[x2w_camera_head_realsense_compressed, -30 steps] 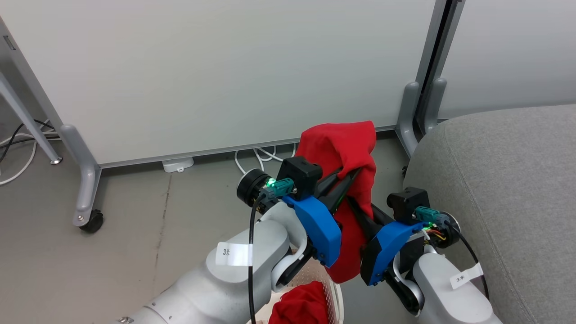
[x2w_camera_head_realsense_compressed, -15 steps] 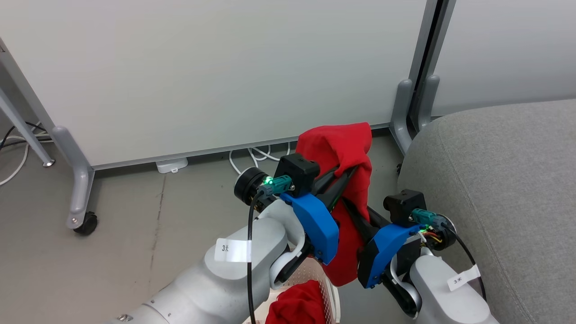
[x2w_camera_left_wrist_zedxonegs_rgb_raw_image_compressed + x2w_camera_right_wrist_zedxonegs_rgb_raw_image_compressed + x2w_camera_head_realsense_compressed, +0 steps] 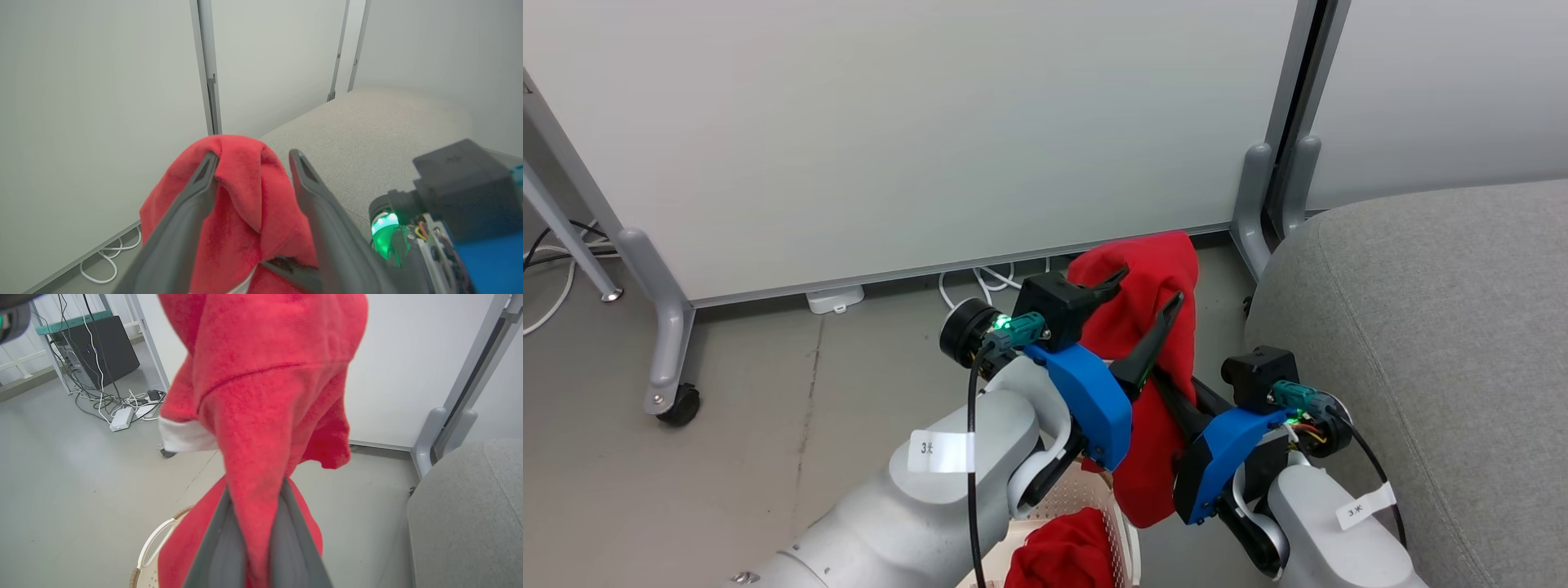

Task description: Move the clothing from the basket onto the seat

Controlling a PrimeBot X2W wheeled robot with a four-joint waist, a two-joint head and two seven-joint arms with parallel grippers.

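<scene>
Your right gripper (image 3: 255,494) is clenched on the garment (image 3: 265,375): in the right wrist view its two fingers stand close together with a fold of red cloth pinched between them. Above the fingers the cloth rises in a wide bunch, and more of it falls down on either side of them. A white edge (image 3: 186,437) shows on the cloth at that view's left.

Your left gripper (image 3: 1150,287) is released. In the head view its fingers stand spread apart, pointing up and to the right, with the garment's top just behind them. In the left wrist view the top fold of the garment sits between the two fingers; it drapes against one finger (image 3: 192,204) and lies just beside the other.

You have the garment in the air, clear of the floor (image 3: 768,425), between your two arms. It hangs near the left edge of the seat (image 3: 1437,310) and is not on it. Its lower end hangs near the rim of the basket (image 3: 1090,500) at the bottom of the head view.

The second garment (image 3: 1062,555) lies bunched in the basket, below your left forearm (image 3: 931,506). The seat takes up the right side of the head view, grey, with a seam line running down it.

Behind the arms, pale panels (image 3: 931,122) stand on grey feet (image 3: 674,327), and white cables (image 3: 992,282) lie on the floor under them.
</scene>
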